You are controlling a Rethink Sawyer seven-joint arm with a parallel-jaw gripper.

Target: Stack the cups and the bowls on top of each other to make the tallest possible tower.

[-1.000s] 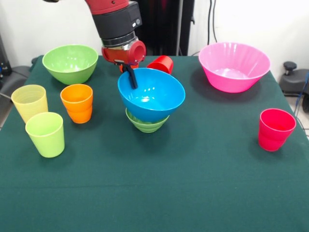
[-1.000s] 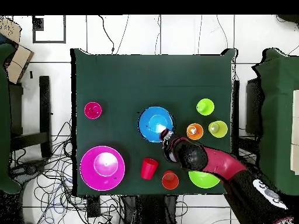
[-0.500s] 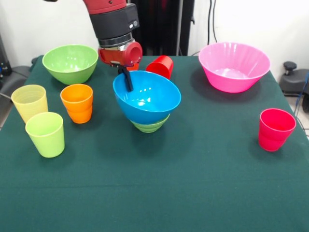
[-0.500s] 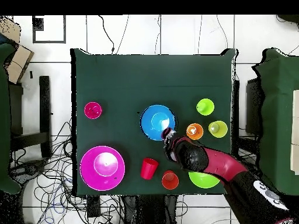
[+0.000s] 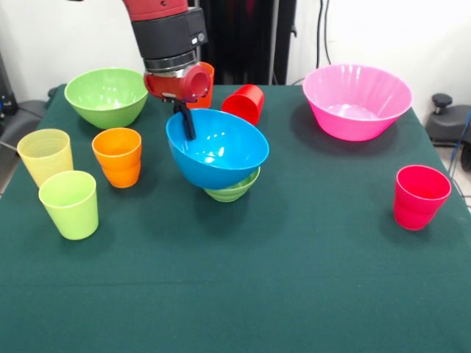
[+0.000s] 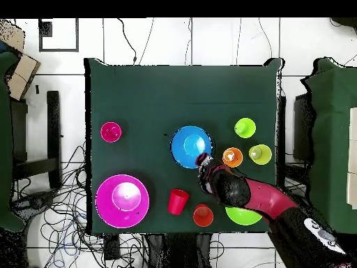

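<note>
My gripper (image 5: 184,121) is shut on the far rim of the large blue bowl (image 5: 217,153), with one black finger inside it. The blue bowl hangs tilted, partly over the small light green bowl (image 5: 235,188) that stands on the cloth. From overhead, the gripper (image 6: 203,160) sits at the edge of the blue bowl (image 6: 190,146). The large light green bowl (image 5: 107,94) stands at the far left and the pink bowl (image 5: 357,101) at the far right. A red cup (image 5: 245,101) lies on its side behind the blue bowl. An orange cup (image 5: 206,74) stands behind the gripper.
At the left stand an orange cup (image 5: 118,156), a pale yellow cup (image 5: 45,154) and a lime green cup (image 5: 70,204). A pinkish-red cup (image 5: 419,196) stands alone at the right. The table is covered in dark green cloth (image 5: 243,294).
The gripper has carried the blue bowl leftwards in the front view and tipped it further, uncovering more of the small green bowl. The other things have not moved.
</note>
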